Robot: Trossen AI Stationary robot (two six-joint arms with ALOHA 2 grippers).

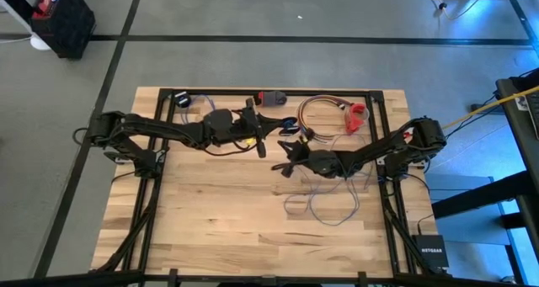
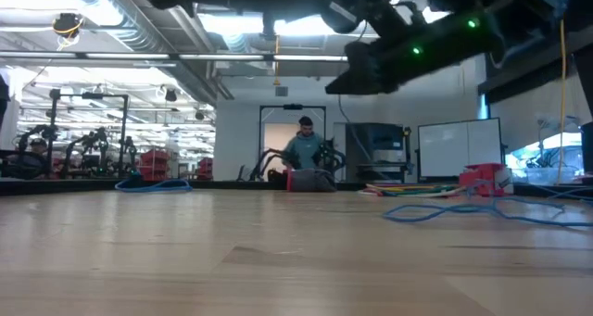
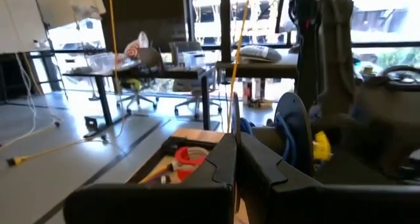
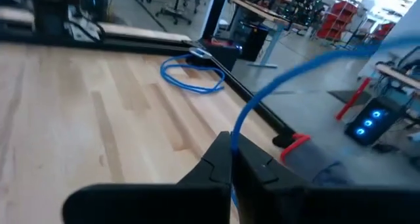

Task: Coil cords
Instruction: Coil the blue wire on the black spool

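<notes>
The cord is thin, grey-lilac in the high view and blue in the wrist views. Its loose loops [image 1: 327, 204] lie on the wooden table [image 1: 210, 228] right of centre. My right gripper [image 4: 231, 159] reaches in from the right to the table's middle [image 1: 285, 162] and is shut on a strand of the cord. My left gripper [image 3: 234, 159] comes level from the left, just behind it [image 1: 274, 135], with its fingers shut. A bunch of blue loops [image 3: 289, 135] shows close beside its fingertips. My right gripper pinches one strand of the cord [image 4: 231, 140] between its two fingers. The strand rises from the fingers and arcs away above the table [image 4: 308, 66]. My left gripper holds the thin rim of a black spool in its shut fingertips.
A second loop of blue cord [image 4: 190, 76] lies near the far left corner beside a small black piece [image 1: 181, 99]. Yellow and red cords [image 1: 324, 110] and a red object [image 1: 358, 117] lie at the back right. A black frame [image 1: 383, 135] borders the table.
</notes>
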